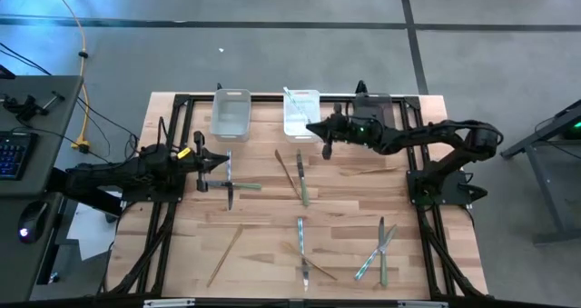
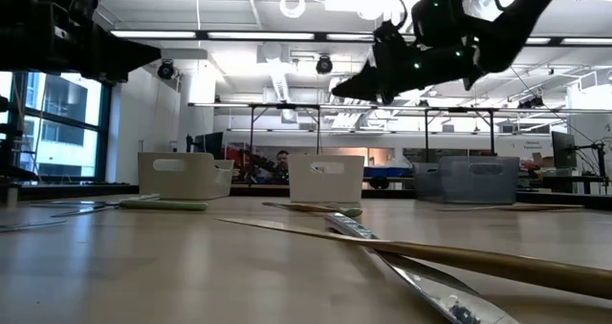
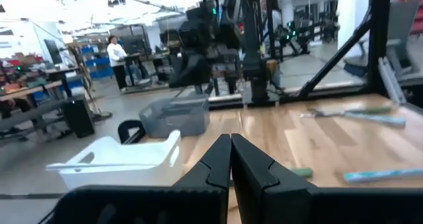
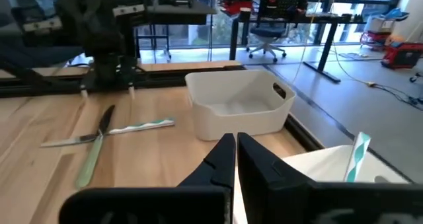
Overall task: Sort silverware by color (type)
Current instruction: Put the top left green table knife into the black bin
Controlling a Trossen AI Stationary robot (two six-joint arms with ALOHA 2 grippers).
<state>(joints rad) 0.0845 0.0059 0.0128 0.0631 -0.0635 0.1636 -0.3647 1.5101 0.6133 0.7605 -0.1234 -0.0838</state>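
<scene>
Near the top centre of the overhead view, the right gripper hovers pinched shut and empty beside the middle bin, silverware scattered below; descending shut, it could scatter crossed pieces.

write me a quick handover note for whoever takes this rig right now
Left tool: shut, empty, above the table's left side near a crossed pair of cutlery.
Right tool: shut, empty, raised beside the middle bin.
Done: one teal-handled piece is in the middle bin.
Left: the left bin looks empty; the dark bin's contents are unclear. Most silverware lies loose on the table.
</scene>
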